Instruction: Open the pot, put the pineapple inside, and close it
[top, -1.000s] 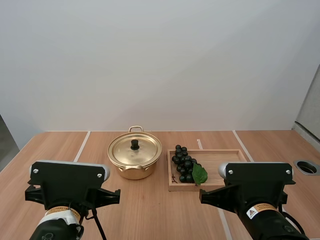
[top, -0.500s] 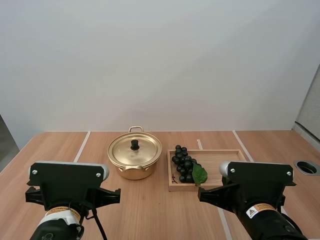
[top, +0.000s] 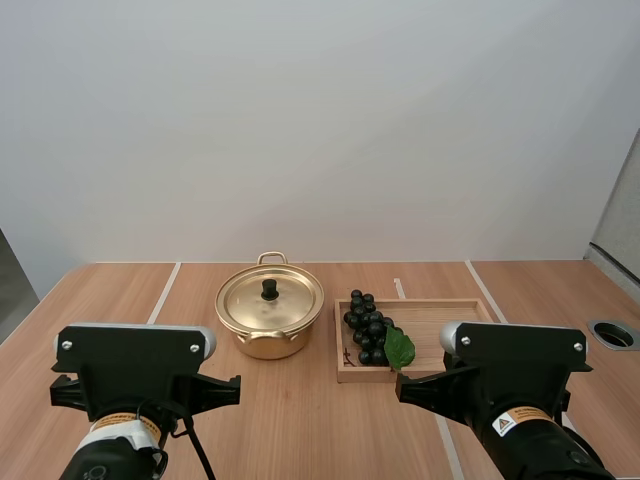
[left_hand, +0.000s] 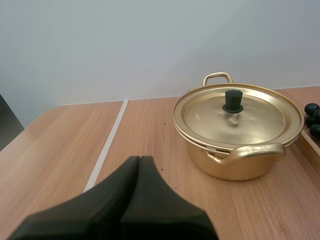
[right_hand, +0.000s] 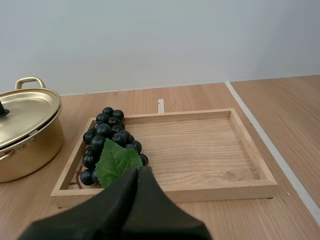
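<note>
Pot: lid sat on, left of the tray. Grapes, no pineapple, lay in the tray's left end. Left fingers and right fingers: pressed together, empty. You should grip the lid's knob squarely.

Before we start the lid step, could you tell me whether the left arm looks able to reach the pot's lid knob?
Probably yes: bare table lies between the left gripper and the pot, and the lid knob stands uncovered.
</note>
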